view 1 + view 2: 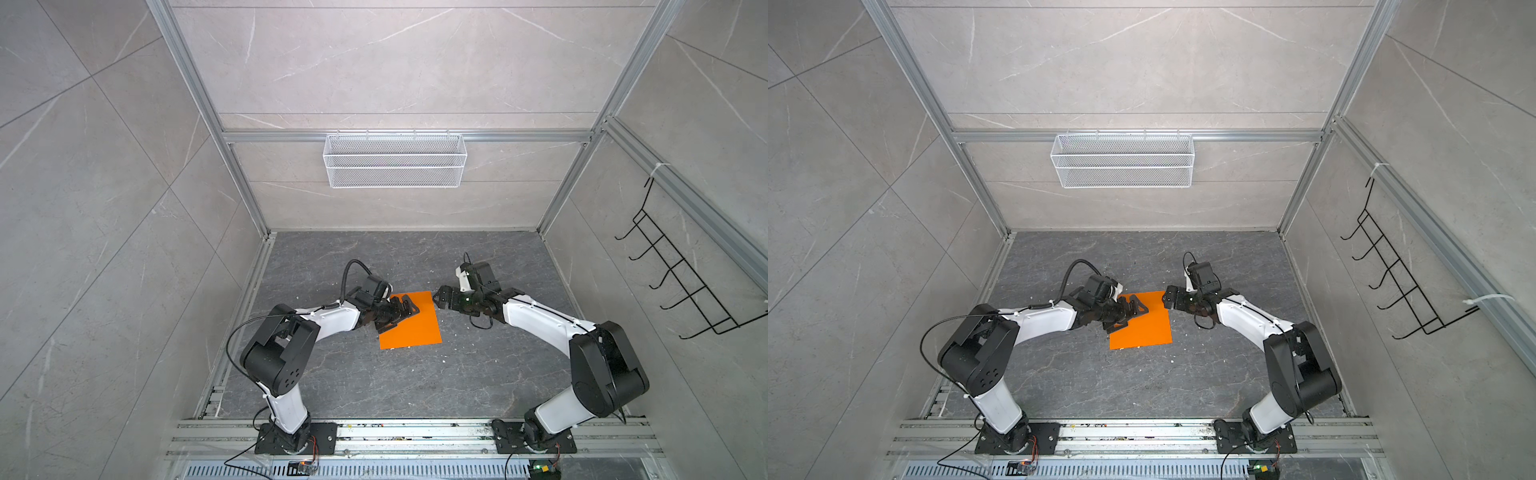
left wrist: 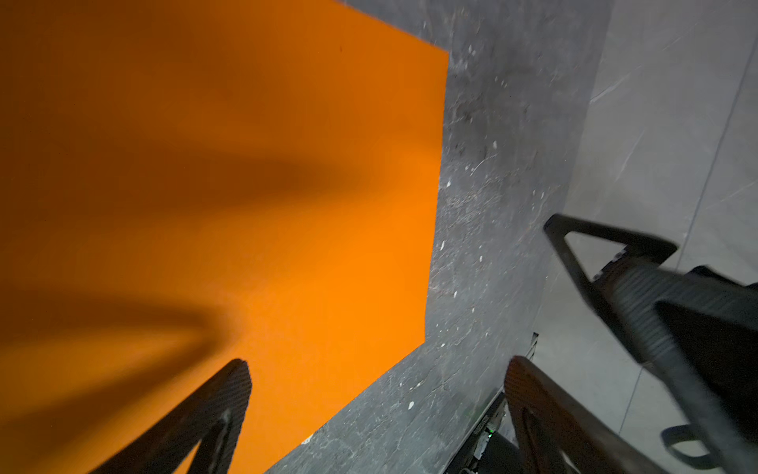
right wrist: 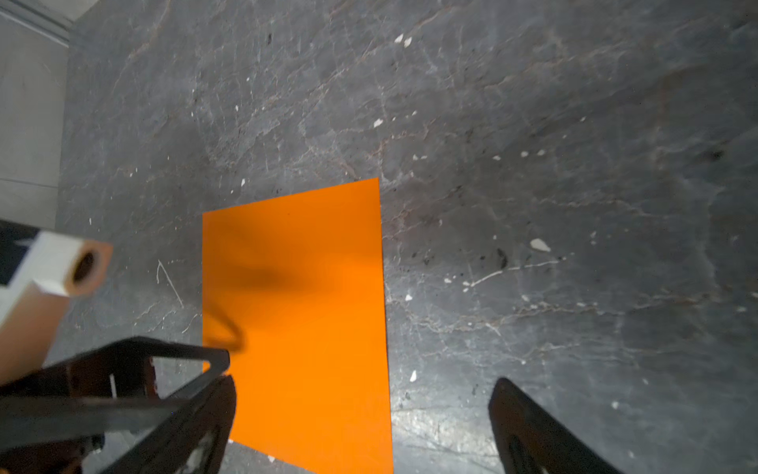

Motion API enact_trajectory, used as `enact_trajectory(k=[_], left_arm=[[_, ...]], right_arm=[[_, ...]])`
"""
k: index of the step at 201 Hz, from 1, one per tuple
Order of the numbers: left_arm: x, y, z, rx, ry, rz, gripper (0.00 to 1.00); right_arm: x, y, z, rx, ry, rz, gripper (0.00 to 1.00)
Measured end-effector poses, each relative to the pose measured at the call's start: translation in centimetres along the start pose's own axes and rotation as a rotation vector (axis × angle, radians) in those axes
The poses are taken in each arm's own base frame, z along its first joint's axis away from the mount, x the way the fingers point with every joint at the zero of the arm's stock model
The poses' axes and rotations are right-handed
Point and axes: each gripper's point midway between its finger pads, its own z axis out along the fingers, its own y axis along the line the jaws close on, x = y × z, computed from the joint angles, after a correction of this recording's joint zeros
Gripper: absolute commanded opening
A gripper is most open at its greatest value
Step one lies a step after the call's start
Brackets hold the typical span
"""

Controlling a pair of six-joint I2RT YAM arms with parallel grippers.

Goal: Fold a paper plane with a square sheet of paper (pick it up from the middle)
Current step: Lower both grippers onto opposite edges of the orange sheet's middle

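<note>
Matt orange paper sheet (image 1: pixel 415 324), veined grey stone tabletop (image 1: pixel 374 382); white wire-mesh basket (image 1: pixel 395 160)

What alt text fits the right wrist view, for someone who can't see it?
An orange sheet lies flat on a dark grey stone table. The right hand, open and empty, hovers over one edge of the sheet; the left hand shows over the opposite edge.

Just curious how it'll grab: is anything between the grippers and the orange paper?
Nothing visible does. The square sheet of paper lies flat, uncovered; the left gripper hangs open over it, the right gripper open at its edge.
</note>
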Motion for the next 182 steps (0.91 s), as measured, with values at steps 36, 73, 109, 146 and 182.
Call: enact_trajectory(k=[36, 73, 109, 146, 182], left_arm=[[-3.0, 0.8, -2.0, -0.014, -0.059, -0.045, 1.0], [-3.1, 0.8, -1.6, -0.047, -0.027, -0.043, 1.0], [-2.9, 1.6, -0.3, -0.078, 0.016, -0.061, 0.96], [-2.8, 2.2, 0.9, -0.084, 0.05, -0.078, 0.94], [-2.7, 2.6, 1.6, -0.092, 0.068, -0.088, 0.94]], right_arm=[[0.7, 2.7, 1.4, -0.067, 0.069, -0.017, 0.88], [2.7, 3.2, 4.0, -0.093, 0.177, -0.016, 0.73], [3.4, 2.9, 5.7, -0.085, 0.241, -0.005, 0.62], [3.9, 2.5, 6.4, -0.07, 0.266, -0.004, 0.61], [4.4, 1.8, 7.1, -0.047, 0.286, -0.005, 0.6]])
